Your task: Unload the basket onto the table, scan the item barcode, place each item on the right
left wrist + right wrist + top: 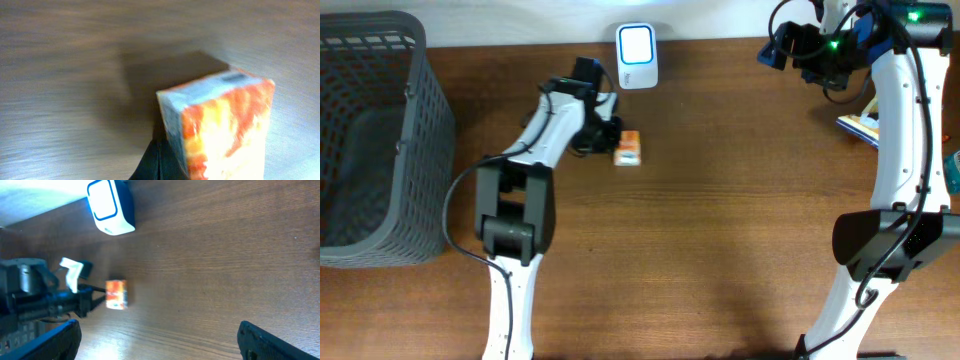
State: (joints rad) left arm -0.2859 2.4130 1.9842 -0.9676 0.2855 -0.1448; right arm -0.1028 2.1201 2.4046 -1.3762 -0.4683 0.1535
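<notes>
Left jaws are sitting fully closed, tips together at the edge of the orange box (628, 148). In the left wrist view the box is lying beside the dark tips, not between them, so I am judging that nothing is being held. Whether the tips are touching the box I cannot tell. Right jaws are standing wide apart and holding nothing, at the upper right of the overhead frame, well apart from the box.

The box is lying on the surface (720, 230) in the upper middle of the overhead frame, just below the white scanner (637, 55) and slightly left of it.

Step in hand, as I am reading it: getting a grip on the box. To do it well, the left jaws are needing to open, straddle the box across its narrow sides, then close squarely. A dark patch on the box's top face is showing blurred; I cannot tell if it is the barcode. Whichever face is carrying the code should be facing the scanner's window, near it and steady.
</notes>
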